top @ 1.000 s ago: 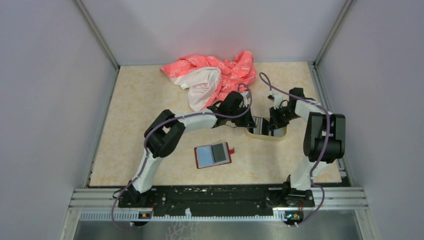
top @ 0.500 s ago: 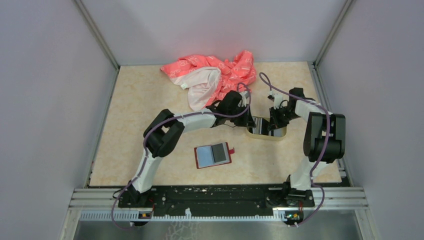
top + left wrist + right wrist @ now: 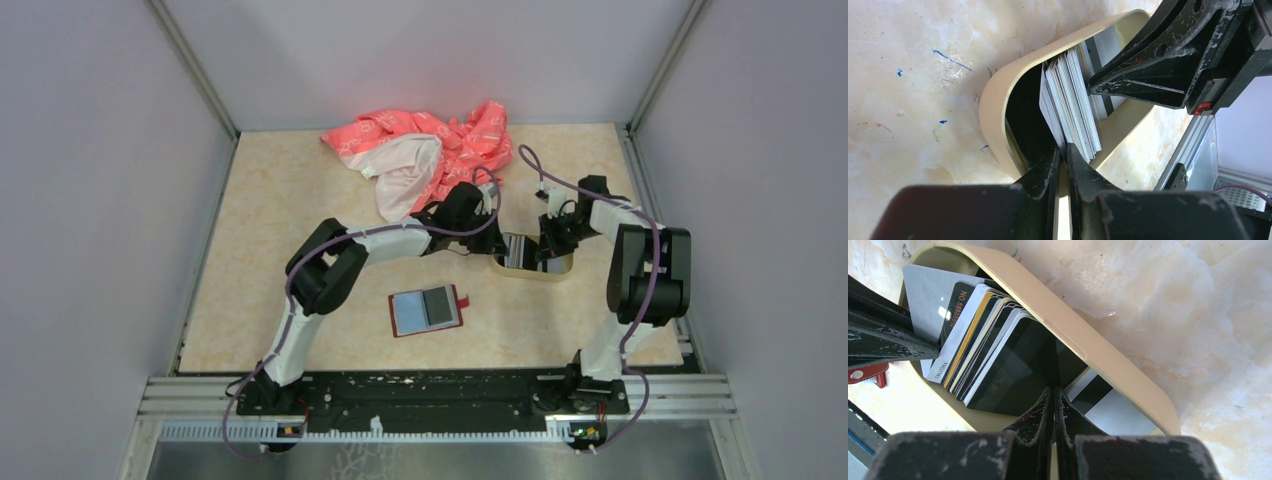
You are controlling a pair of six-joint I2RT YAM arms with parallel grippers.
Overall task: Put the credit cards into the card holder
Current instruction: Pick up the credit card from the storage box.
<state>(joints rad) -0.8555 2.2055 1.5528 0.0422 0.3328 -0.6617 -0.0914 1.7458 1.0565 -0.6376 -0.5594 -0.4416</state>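
Thin black credit cards (image 3: 1075,100) stand stacked in the oval beige tray (image 3: 998,95). Right gripper (image 3: 1053,392) fingers pressed together beside them. Left gripper (image 3: 1063,155) fingers almost touching; whether they hold anything cannot be told.

You have one desk (image 3: 290,210) under count.

- **Arms:** two, with one pincer apiece, the left pincer (image 3: 1064,152) and the right pincer (image 3: 1052,395). That makes two pincers.
- **Card holder** (image 3: 428,311): one, at 6 o'clock from the desk's middle.
- **Oval beige tray** (image 3: 1088,345): one, at 3 o'clock.
- **Pink-and-white cloth** (image 3: 420,150): one, at 12 o'clock.
- **Credit cards** (image 3: 993,360): most cards you can see sit in the tray, but a dark one is in the card holder. You can count at least seven standing on edge, but they are packed too tight for a firm figure. At least one more lies flat on the tray's floor, so the total in the tray is eight or more.
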